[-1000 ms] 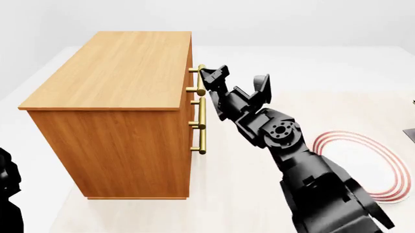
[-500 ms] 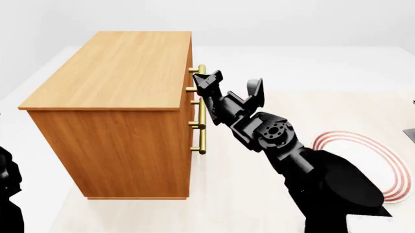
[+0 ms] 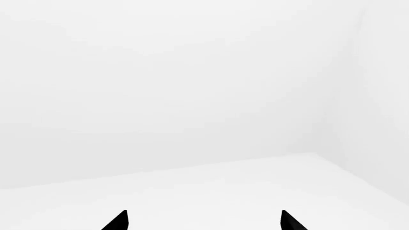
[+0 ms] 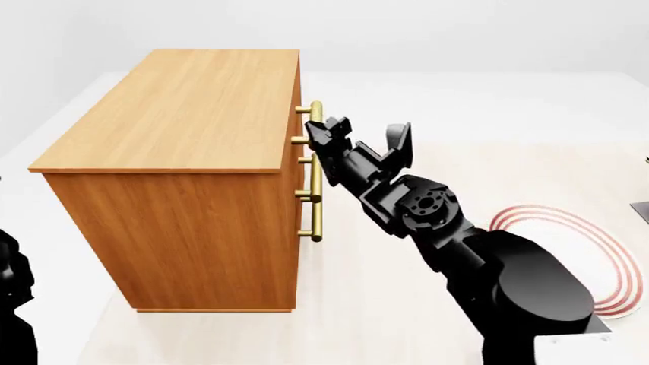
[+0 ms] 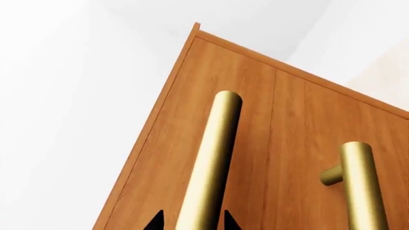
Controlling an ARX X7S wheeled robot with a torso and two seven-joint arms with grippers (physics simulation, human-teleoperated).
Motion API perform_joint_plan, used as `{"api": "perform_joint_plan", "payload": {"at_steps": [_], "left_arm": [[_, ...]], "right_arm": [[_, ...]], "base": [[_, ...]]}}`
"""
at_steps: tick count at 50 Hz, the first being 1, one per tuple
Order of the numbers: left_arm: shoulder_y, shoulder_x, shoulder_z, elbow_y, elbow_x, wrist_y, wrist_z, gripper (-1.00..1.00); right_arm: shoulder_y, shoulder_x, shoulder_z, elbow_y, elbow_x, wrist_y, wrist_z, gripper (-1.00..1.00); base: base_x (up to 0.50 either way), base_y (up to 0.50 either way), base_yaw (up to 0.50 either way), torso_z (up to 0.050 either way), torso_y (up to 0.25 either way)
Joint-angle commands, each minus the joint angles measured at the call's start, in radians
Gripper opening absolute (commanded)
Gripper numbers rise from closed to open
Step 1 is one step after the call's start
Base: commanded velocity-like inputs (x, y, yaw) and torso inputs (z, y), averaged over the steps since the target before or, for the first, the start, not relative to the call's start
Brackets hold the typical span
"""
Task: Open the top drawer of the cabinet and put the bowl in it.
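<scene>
In the left wrist view only two black fingertips (image 3: 118,221) of the left hand (image 3: 203,221) show, wide apart, with nothing between them, before a white floor and white walls.

In the head view the cabinet (image 4: 182,175) stands at the left on the pale floor (image 4: 385,91), its drawer fronts facing right. The top drawer (image 4: 300,99) looks closed, and its brass handle (image 4: 315,123) runs along the front. The right hand (image 4: 363,137) is at this handle: one finger (image 4: 330,131) touches the bar or is just beside it, the other finger (image 4: 402,141) is also close to it. I cannot tell if it grips. A white plate with red rings (image 4: 598,255) lies at the right.

In the right wrist view the handle passes between the two black fingertips (image 5: 153,223); contact is not clear. A second handle (image 5: 364,184) is beside it.
</scene>
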Motion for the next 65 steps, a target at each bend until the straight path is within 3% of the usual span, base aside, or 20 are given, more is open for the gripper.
{"api": "perform_joint_plan", "payload": {"at_steps": [1, 18, 65], "left_arm": [[-0.002, -0.001, 0.001, 0.000, 0.000, 0.001, 0.000, 1.00], [-0.002, 0.001, 0.003, 0.000, 0.000, 0.004, -0.001, 1.00], [-0.004, 0.001, 0.006, 0.000, 0.000, 0.005, -0.002, 1.00]], "right_arm": [[0.004, 0.001, -0.094, 0.020, 0.057, -0.009, -0.018, -1.00], [0.017, 0.049, -0.272, 0.020, 0.291, -0.013, -0.084, -1.00], [0.044, 0.164, -0.276, 0.019, 0.354, -0.030, -0.115, -1.00]], "base": [[0.00, 0.00, 0.00, 0.000, 0.000], [0.00, 0.00, 0.00, 0.000, 0.000], [0.00, 0.00, 0.00, 0.000, 0.001]]}}
